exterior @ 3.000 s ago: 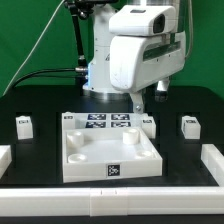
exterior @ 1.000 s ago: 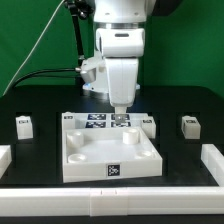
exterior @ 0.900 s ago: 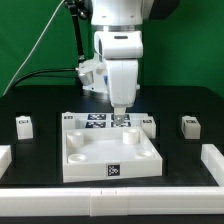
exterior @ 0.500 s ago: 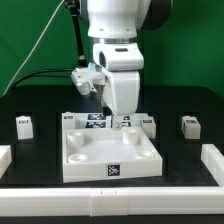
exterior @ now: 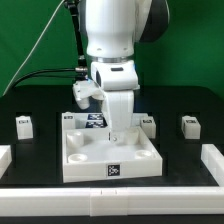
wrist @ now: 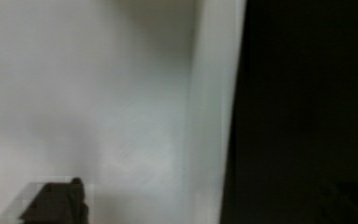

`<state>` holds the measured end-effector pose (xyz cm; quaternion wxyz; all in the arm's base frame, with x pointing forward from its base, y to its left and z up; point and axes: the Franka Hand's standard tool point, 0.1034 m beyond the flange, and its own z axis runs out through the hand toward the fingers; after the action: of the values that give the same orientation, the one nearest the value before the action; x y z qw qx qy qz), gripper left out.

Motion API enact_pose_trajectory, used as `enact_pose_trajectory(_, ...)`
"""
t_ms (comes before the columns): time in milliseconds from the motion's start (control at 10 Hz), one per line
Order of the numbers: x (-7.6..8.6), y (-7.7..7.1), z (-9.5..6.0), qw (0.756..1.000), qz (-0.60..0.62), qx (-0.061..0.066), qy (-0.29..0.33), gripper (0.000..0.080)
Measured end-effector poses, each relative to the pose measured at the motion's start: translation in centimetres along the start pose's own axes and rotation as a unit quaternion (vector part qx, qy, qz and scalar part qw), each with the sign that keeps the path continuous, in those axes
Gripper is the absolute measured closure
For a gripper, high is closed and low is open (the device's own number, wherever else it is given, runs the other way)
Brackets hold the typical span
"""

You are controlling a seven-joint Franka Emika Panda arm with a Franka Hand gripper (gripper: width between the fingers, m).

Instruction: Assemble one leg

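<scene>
Two small white legs with tags stand on the black table, one at the exterior view's left [exterior: 24,124] and one at its right [exterior: 189,124]. Another small tagged block [exterior: 148,122] sits by the back right corner of the large white tray [exterior: 110,168]. My gripper [exterior: 113,134] hangs low over the rear middle of the tray, far from both outer legs. In the wrist view one dark fingertip [wrist: 55,202] shows at a corner over a blurred white surface [wrist: 105,100] beside black, with the tray's rear edge between the jaws.
The marker board [exterior: 95,122] lies behind the tray, partly hidden by the arm. White raised strips sit at the front left [exterior: 5,157], front right [exterior: 212,160] and along the front edge [exterior: 110,192]. Cables run behind the arm at the left.
The arm has swung from the exterior view's right toward the left and lowered. The gripper has come down close to the tray's rear. The legs have not moved.
</scene>
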<state>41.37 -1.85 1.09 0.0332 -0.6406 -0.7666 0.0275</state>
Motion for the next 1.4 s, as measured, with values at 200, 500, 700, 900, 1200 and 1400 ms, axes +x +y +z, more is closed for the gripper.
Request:
enact_pose_trajectory(200,0.04,0.08,0.39,1.0,0.0,0.001,0.001,0.015)
enact_pose_trajectory(500,-0.03,0.09,0.38,1.0,0.002,0.001,0.001,0.0426)
enact_pose_trajectory(700,-0.03,0.09,0.39,1.0,0.002,0.001,0.001,0.0603)
enact_pose_trajectory(900,-0.1,0.31,0.26,1.0,0.003,-0.004,0.0,0.0737)
enact_pose_trajectory(1200,-0.11,0.33,0.25,1.0,0.003,-0.004,0.0,0.0737)
enact_pose_trajectory(1400,-0.11,0.33,0.25,1.0,0.003,-0.005,0.0,0.0737)
